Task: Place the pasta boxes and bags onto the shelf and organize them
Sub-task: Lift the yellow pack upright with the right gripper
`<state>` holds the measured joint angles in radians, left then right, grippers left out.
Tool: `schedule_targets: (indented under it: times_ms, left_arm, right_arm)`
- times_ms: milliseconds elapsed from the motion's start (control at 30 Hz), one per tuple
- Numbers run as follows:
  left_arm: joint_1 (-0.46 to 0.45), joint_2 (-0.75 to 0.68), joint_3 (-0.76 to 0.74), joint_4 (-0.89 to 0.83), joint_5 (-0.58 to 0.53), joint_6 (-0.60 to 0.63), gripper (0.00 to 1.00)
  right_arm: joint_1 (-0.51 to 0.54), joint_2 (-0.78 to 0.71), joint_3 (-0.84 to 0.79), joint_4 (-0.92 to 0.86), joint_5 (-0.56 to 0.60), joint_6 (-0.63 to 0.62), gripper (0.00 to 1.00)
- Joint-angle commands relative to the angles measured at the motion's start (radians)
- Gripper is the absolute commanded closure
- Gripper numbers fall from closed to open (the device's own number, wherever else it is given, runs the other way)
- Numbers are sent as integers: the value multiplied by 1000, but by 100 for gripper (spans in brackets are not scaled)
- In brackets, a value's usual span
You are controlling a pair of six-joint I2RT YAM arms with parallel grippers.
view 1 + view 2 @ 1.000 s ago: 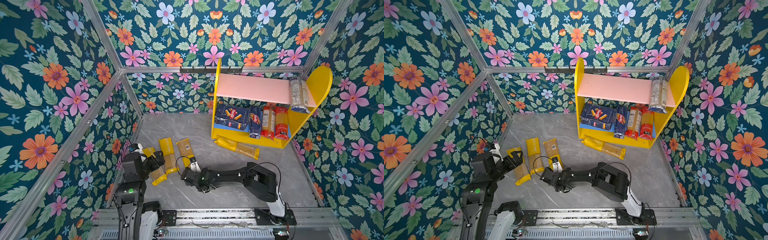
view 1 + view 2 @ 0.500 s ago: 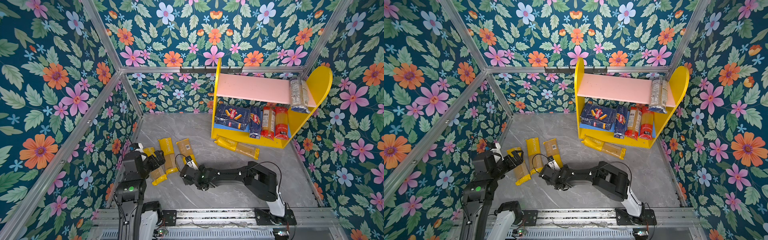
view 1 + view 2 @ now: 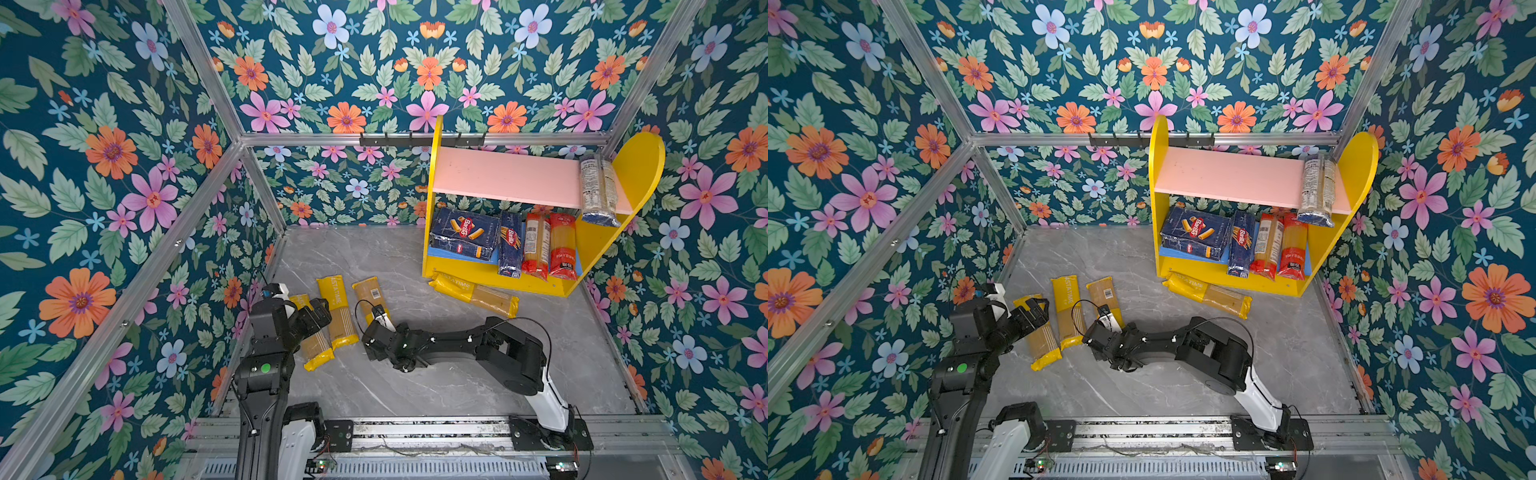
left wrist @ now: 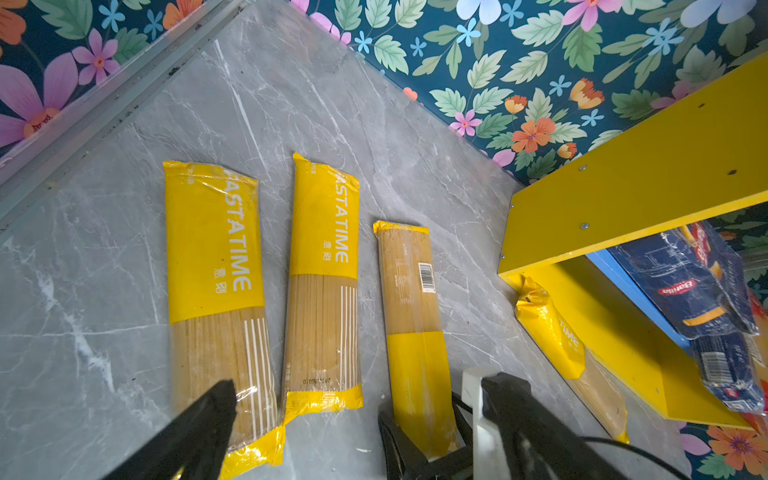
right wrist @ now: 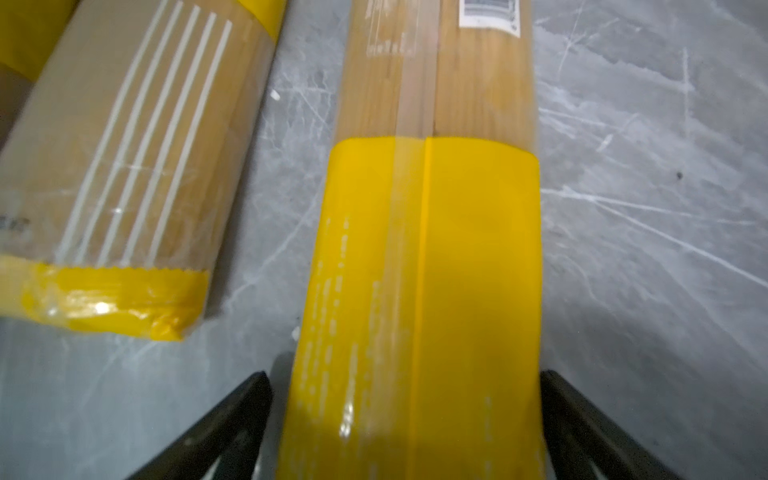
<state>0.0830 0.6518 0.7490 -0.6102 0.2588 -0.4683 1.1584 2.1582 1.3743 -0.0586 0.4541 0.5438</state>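
Yellow-ended spaghetti bag (image 5: 419, 232) lies unclamped between the spread jaws of the right gripper (image 5: 405, 380).

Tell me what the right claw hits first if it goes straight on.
The barcode-labelled spaghetti bag: the open right claw straddles its yellow end, pointing along its length. Going on, it would probably press onto or slide along that bag; how high it sits above it is unclear.
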Motion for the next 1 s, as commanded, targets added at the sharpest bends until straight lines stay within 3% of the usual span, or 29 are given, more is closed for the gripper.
schedule_targets:
  times_ms: [0,33,167,233,433,667,967]
  left_arm:
    - [0,15,-12,55,19,-5,1]
    - [0,21,-15,59,19,-4,1]
    - [0,35,-18,65,23,-4,1]
    - [0,37,-20,67,24,-4,1]
    - [0,43,-22,75,43,-6,1]
    - [-1,49,-8,57,54,2,1]
    - [-1,81,-31,95,78,2,0]
  right_arm:
    - [-1,36,-10,-65,-71,40,5]
    - [0,42,-6,-73,-72,40,10]
    - [0,53,4,-128,-65,54,56]
    - [-1,44,-11,-135,-66,59,67]
    - [3,-47,-97,-128,-87,80,87]
    - [6,-206,-191,-127,-103,107,100]
    - [35,-445,-288,-190,-21,122,100]
